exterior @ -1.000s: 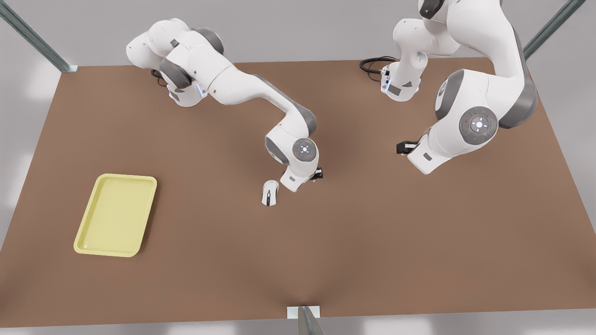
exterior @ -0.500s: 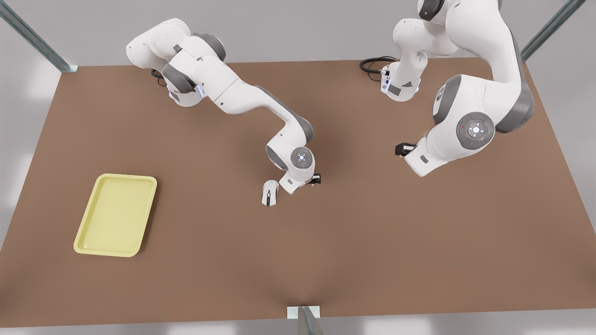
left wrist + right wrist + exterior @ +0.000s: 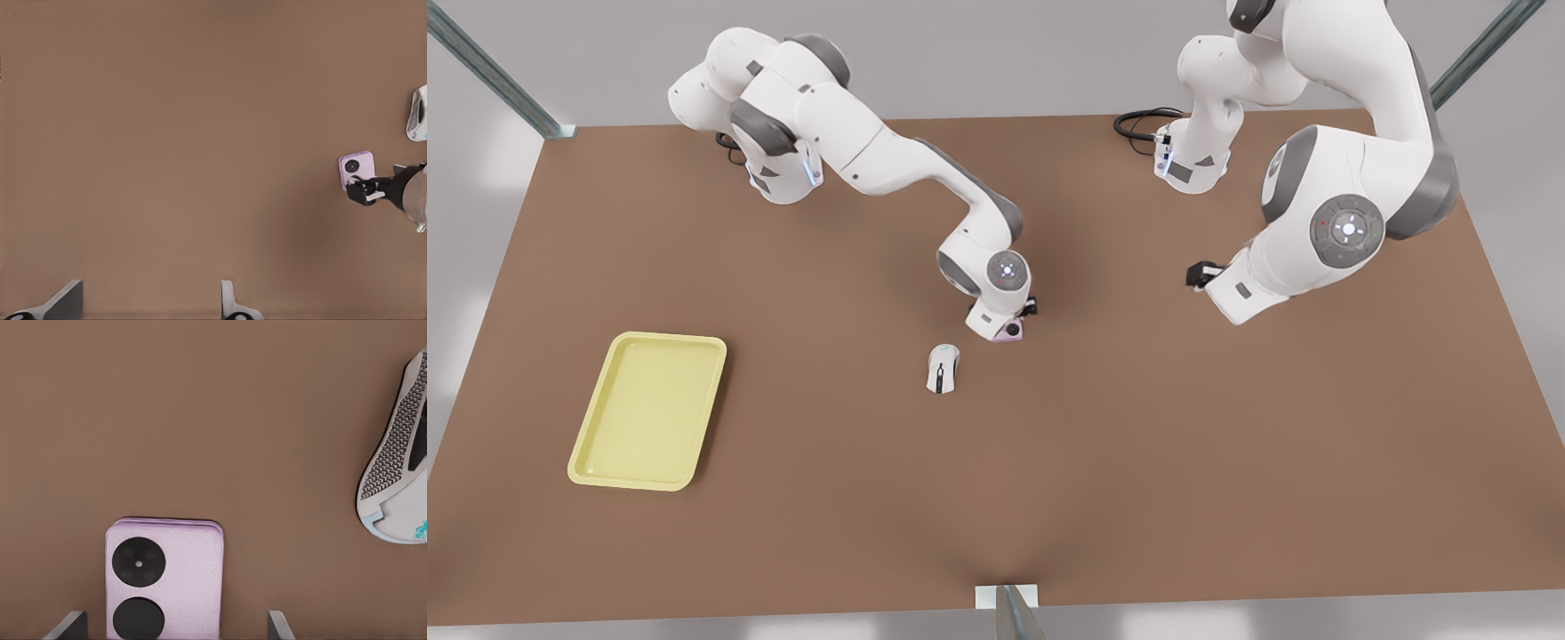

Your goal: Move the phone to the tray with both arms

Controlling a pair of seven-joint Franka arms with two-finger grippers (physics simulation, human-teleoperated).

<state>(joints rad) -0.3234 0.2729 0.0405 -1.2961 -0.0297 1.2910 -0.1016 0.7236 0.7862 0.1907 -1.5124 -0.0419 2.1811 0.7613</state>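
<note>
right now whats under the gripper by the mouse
The pink phone lies flat on the table under the right gripper, between its open fingers. Its near end runs out of the wrist view. The left gripper waits apart.

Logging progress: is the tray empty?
Empty: tray bare. Phone lies on the table within the open right gripper; left gripper waits apart.

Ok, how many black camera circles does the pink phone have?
2, both on the phone's face: one dotted circle, one plain circle beside it. Right gripper open astride the phone; left gripper waits open, apart.
</note>
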